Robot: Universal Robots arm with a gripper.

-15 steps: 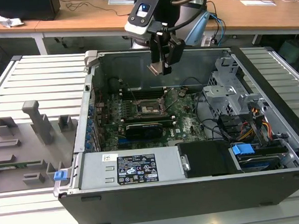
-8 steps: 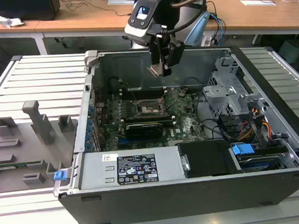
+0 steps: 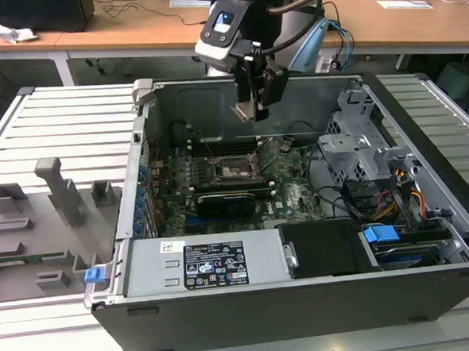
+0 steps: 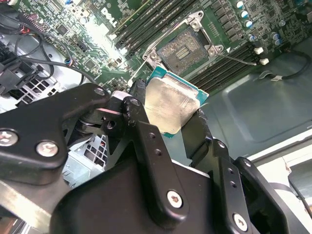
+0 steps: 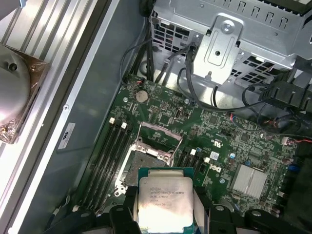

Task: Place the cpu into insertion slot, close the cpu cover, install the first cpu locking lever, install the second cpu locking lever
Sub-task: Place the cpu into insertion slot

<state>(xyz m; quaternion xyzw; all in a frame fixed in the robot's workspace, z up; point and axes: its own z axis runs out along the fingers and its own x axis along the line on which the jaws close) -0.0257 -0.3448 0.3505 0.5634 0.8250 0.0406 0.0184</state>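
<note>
While fingers [image 4: 142, 134] clamp the cpu [image 4: 168, 105], the insertion slot [image 4: 183, 48] seemingly lies below.

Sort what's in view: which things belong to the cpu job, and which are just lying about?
Job: gripper, shut on the cpu; slot, empty.
Lying about: power supply; drive cage; heatsink; grey blocks beside the case.

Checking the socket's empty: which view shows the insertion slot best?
Second wrist view: the insertion slot lies unobstructed, contacts visible. In the first wrist view the cpu hides part; the exterior view shows it from afar.
</note>
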